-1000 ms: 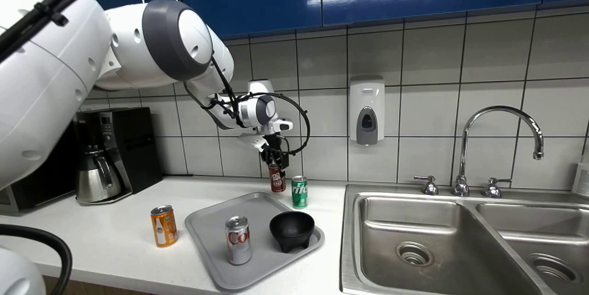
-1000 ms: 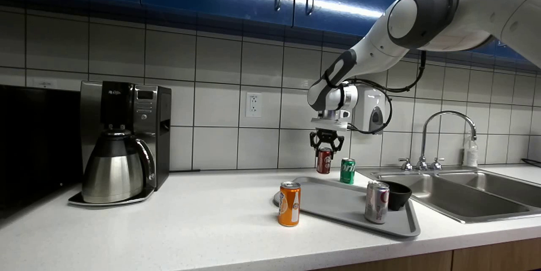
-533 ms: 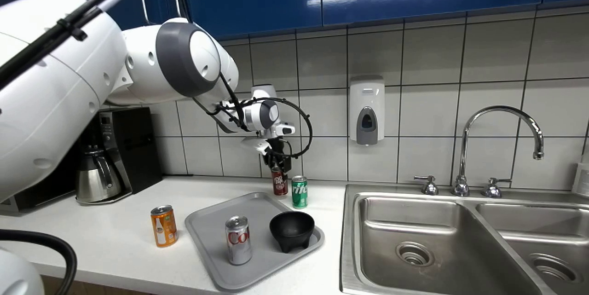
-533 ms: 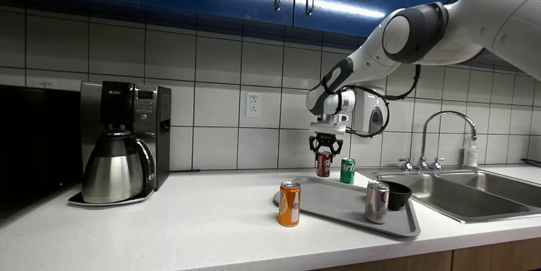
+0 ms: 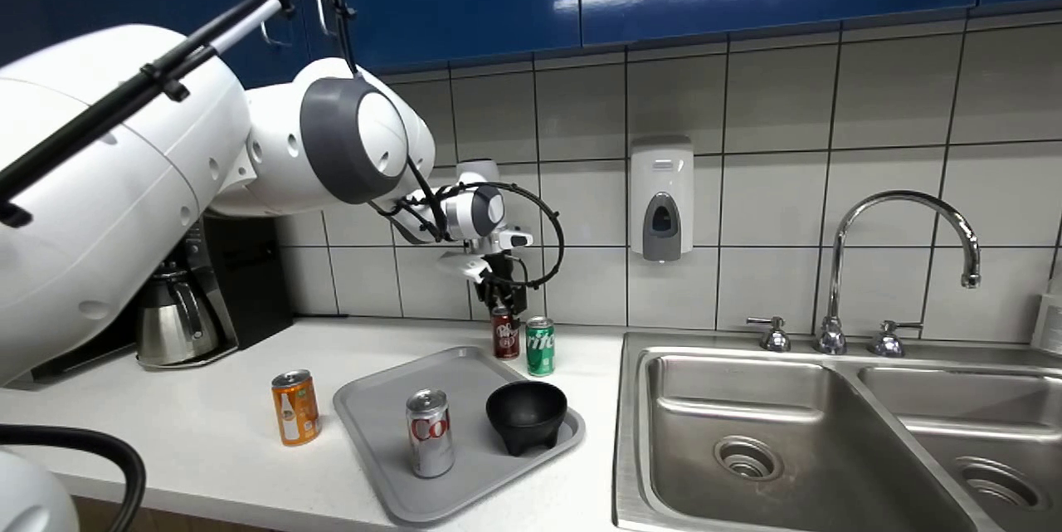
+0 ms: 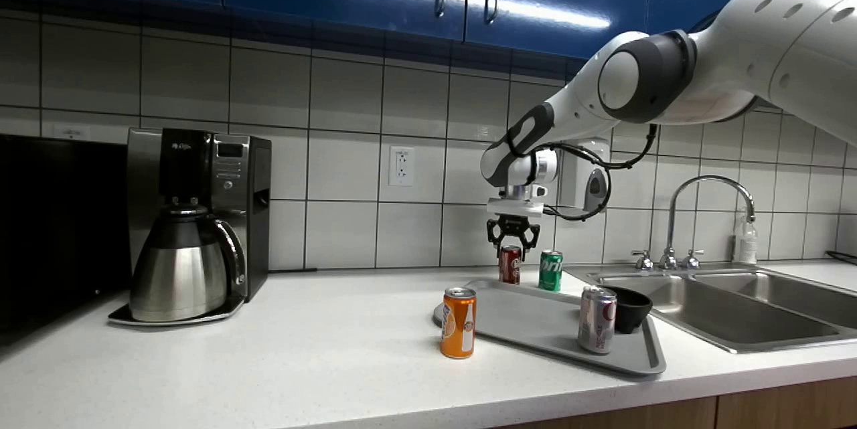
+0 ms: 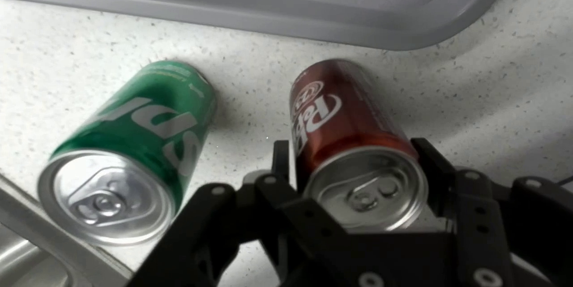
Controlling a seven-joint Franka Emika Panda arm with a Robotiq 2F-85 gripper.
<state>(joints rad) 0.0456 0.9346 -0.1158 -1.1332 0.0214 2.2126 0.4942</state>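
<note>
Presently, my hand [image 7: 351, 150] stands slightly spread around the red can [image 7: 347, 121], a thin gap showing at one side. The red can is upright on the bench [image 6: 281, 362], next to the green can [image 7: 138, 126]. The gray tray [image 7: 277, 14] lies near both.

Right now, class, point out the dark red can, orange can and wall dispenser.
Dark red can [image 7: 351, 123]: wrist view, on its side.
Orange can [image 6: 458, 323]: an exterior view, on its side.
Wall dispenser [image 5: 661, 198]: an exterior view, on its front.
</note>
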